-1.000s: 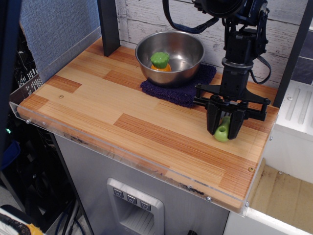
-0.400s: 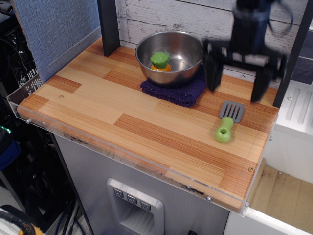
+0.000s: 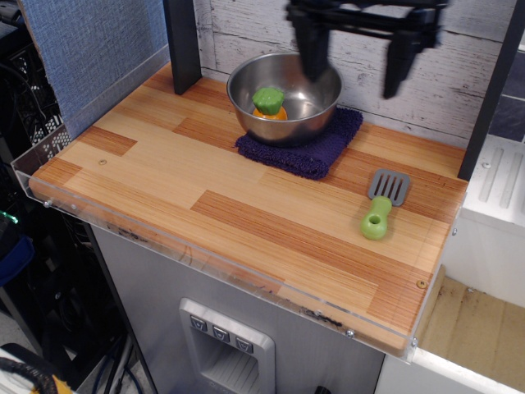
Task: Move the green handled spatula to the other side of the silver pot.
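The green handled spatula (image 3: 380,206) lies flat on the wooden table (image 3: 205,176) at the right, dark slotted blade pointing away, green handle toward the front edge. The silver pot (image 3: 285,86) stands at the back centre on a dark purple cloth (image 3: 303,144), to the left of the spatula. An orange toy vegetable with a green top (image 3: 269,103) sits inside the pot. My gripper (image 3: 353,70) hangs high at the top of the view, above the pot's right rim, open wide and empty. Its fingers (image 3: 308,49) are well apart. The spatula is far below and to its right.
A black post (image 3: 182,41) stands at the back left of the pot. A second dark post (image 3: 490,90) rises at the right edge. A clear plastic lip runs along the table's front and left edges. A white plank wall closes the back.
My gripper let go of the spatula, opened wide, rose and moved back and left to above the pot. The spatula stays on the table at the right.
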`<act>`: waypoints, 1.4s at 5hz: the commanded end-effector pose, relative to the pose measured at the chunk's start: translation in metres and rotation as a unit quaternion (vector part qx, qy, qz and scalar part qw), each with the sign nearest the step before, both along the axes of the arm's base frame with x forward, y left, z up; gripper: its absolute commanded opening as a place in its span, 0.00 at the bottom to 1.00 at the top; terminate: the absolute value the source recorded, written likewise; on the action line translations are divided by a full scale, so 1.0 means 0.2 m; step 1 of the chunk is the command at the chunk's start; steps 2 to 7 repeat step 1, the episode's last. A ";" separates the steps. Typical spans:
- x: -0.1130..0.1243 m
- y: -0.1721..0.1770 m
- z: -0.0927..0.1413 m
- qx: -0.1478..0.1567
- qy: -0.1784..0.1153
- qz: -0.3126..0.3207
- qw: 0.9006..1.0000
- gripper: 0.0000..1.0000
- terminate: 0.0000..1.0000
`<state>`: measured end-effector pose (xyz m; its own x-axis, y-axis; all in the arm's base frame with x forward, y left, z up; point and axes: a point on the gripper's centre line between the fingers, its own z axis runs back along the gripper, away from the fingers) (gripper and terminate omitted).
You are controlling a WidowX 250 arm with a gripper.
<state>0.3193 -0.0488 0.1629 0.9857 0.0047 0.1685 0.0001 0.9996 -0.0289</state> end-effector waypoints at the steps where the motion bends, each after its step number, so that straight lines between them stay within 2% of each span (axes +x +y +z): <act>1: -0.08 -0.01 0.07 -0.004 -0.024 -0.006 1.000 1.00 1.00; 7: -0.08 -0.01 0.07 -0.004 -0.024 -0.006 1.000 1.00 1.00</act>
